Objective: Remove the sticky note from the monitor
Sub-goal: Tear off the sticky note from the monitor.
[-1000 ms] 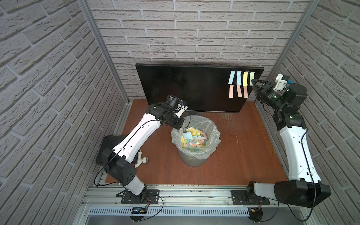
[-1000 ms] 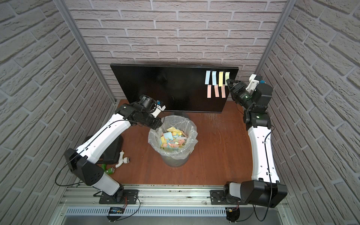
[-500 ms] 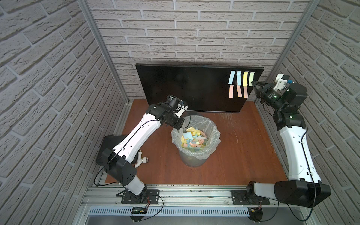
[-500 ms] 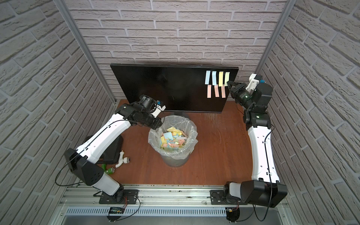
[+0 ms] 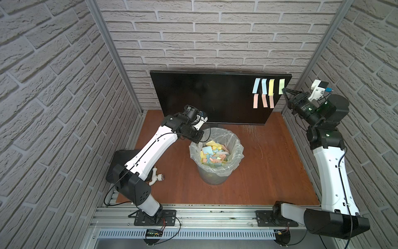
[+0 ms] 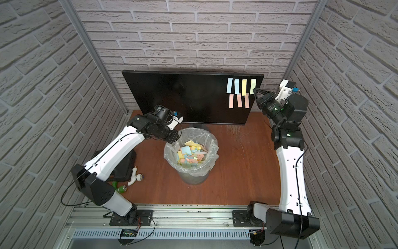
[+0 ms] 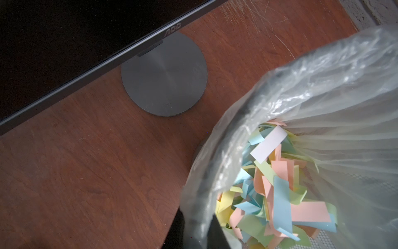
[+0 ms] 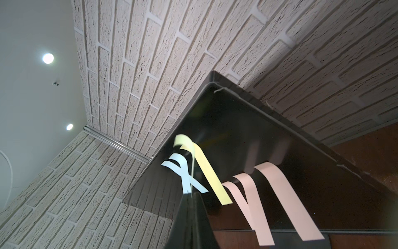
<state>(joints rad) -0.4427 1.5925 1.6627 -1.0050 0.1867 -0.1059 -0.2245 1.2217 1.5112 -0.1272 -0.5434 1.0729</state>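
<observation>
— What sort of room surrounds the fingers?
— Pale brick-patterned walls (image 5: pixel 215 32) close in behind and on either side of both arms. Beneath them lies a reddish-brown wooden surface (image 5: pixel 269 172), scuffed with light scratches, and a metal rail (image 5: pixel 204 213) along its near edge carries the two arm bases.
— Any containers?
— One, a bin (image 5: pixel 216 180) with a clear plastic liner (image 5: pixel 238 149), seen in both top views. The left fingers (image 7: pixel 196 213) are closed narrow on its rim, liner included, a finger on each side. Just past them, inside the bin, sits a heap of loose notes (image 7: pixel 277 194): blue, pink, yellow, green, one white.
— Anything else lying about?
— A black slab (image 5: pixel 119 159) rests on the surface well to the left of the left fingers, under that arm, with a white pipe fitting (image 5: pixel 156 177) just beside it.
— And the monitor?
— The monitor (image 5: pixel 204 97) stands upright by the back wall, directly ahead of the right fingers (image 8: pixel 190 195); its round foot (image 7: pixel 164 77) is near the left fingers, beside the bin. Seven notes hang on the dark screen, four above and three pink notes (image 5: pixel 264 101) below.
— Which one is being handled?
— The pale green sticky note (image 5: pixel 281 85), the upper one closest to the right fingers. They are pinched shut on its lower end; the right wrist view shows it edge-on, rising from between them to where its top meets the screen
</observation>
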